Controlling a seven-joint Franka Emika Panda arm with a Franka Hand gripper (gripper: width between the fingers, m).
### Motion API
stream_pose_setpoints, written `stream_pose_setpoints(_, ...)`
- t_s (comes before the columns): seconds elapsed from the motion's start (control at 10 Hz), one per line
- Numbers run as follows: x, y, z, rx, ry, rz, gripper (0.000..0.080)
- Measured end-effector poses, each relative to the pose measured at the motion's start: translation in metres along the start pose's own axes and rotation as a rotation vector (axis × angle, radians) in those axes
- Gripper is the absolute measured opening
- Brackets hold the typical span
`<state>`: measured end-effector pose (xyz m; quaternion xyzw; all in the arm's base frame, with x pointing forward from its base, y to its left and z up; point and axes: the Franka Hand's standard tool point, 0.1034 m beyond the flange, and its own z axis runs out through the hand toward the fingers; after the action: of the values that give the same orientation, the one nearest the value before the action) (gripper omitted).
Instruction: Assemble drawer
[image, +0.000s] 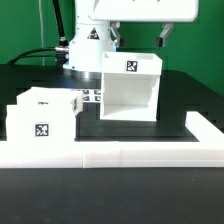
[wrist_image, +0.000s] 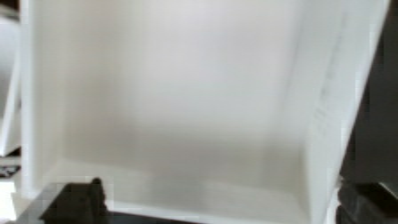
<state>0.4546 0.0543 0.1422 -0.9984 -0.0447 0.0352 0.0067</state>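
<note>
The drawer's larger cube-shaped casing (image: 128, 90) stands open-fronted in the middle of the table, with a square marker on its top front edge. The small open-topped box (image: 44, 117) sits apart at the exterior view's left, with a marker on its front. My gripper (image: 162, 38) hangs just above the middle of the casing's top. In the wrist view the casing's white inside (wrist_image: 178, 110) fills the frame. My gripper (wrist_image: 224, 203) is open, and its dark fingertips (wrist_image: 73, 203) stand wide apart at the frame's edge. It holds nothing.
A long low white border wall (image: 120, 153) runs along the front of the table and turns back at the exterior view's right. The marker board (image: 91, 97) lies between the box and the casing. The robot base (image: 88, 45) stands behind the casing.
</note>
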Motion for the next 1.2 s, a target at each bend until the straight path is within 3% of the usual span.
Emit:
stream_pose_setpoints(0.2, 0.004, -0.002, -0.002, 0.001, 0.011, 0.017, 0.0649)
stream_pose_setpoints(0.5, -0.005, -0.029, 0.008, 0.008, 0.024, 0.081, 0.0649)
stream_pose_setpoints(0.7, -0.011, -0.030, 0.015, 0.010, 0.024, 0.081, 0.0649)
stream_pose_setpoints(1.0, -0.021, -0.037, 0.043, 0.019, 0.037, 0.092, 0.0649)
stream_pose_setpoints(1.2, -0.021, -0.036, 0.047, 0.021, 0.036, 0.089, 0.0649)
